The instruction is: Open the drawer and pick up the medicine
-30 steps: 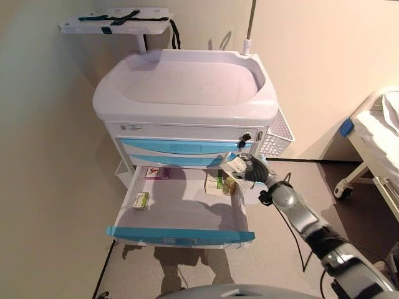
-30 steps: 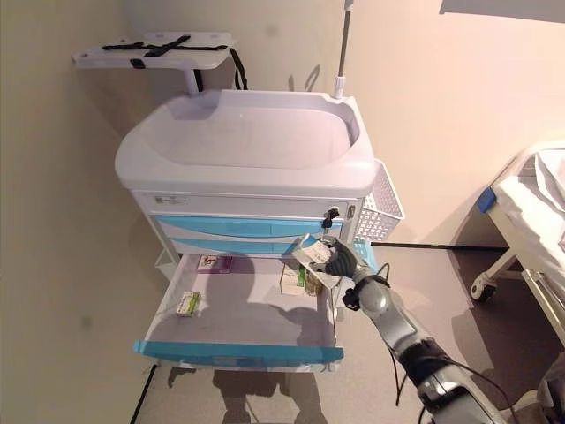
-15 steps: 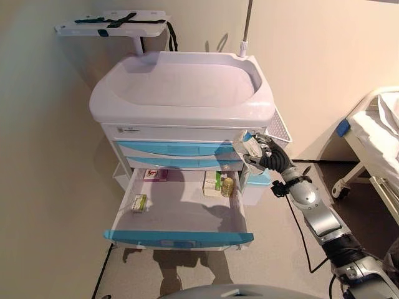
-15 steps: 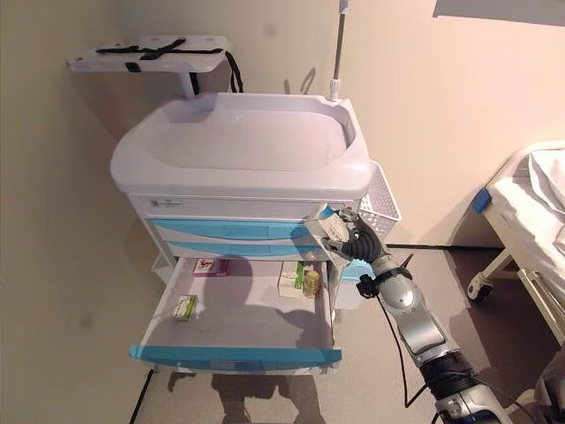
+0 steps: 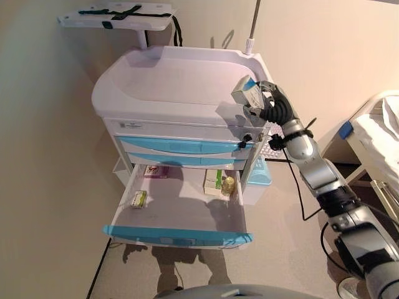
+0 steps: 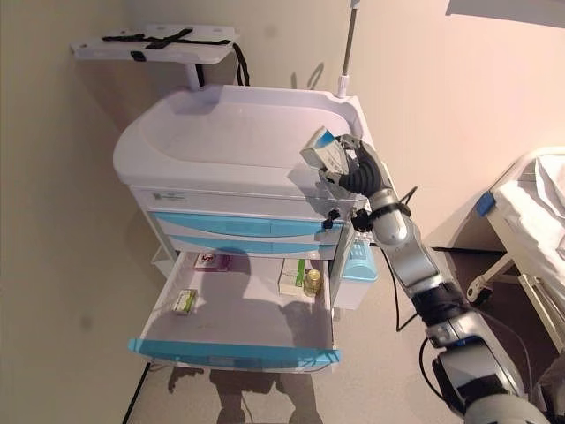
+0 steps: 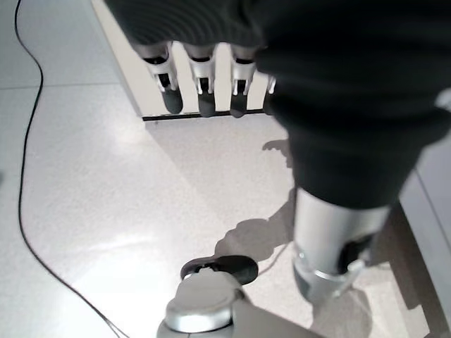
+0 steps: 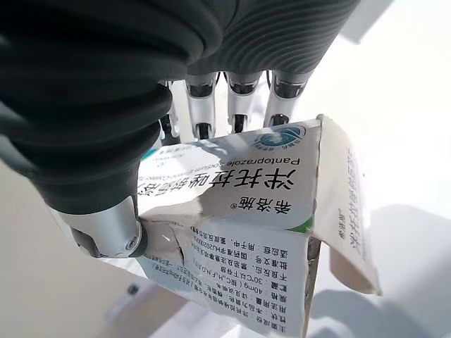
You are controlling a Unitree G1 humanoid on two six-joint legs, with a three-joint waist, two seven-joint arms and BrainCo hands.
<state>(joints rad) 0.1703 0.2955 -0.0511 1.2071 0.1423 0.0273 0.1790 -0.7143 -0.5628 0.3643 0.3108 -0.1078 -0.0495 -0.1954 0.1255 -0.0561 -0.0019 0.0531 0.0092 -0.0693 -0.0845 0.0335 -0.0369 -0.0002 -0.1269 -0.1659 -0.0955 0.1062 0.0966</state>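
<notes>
My right hand (image 5: 269,104) is shut on a white medicine box (image 5: 247,92) with a blue corner and holds it above the right front edge of the cart's white top (image 5: 181,81). In the right wrist view the fingers (image 8: 238,113) and thumb pinch the dented box (image 8: 239,211). The bottom drawer (image 5: 181,235) with its blue front stands pulled out. Inside lie a small green box (image 5: 139,199), a pink-printed box (image 5: 156,170), a green-and-white box (image 5: 214,182) and a small amber bottle (image 5: 228,185). My left hand (image 7: 211,77) hangs over the floor, fingers straight and empty.
The cart has two shut blue drawers (image 5: 184,147) above the open one, a white wire basket (image 6: 364,231) and a blue bin (image 6: 357,263) on its right side. A shelf with black straps (image 5: 118,14) sits behind. A bed (image 5: 380,134) stands to the right.
My right hand has lifted the medicine box from beside the upper drawers up to the level of the cart's top. The camera has shifted slightly.
</notes>
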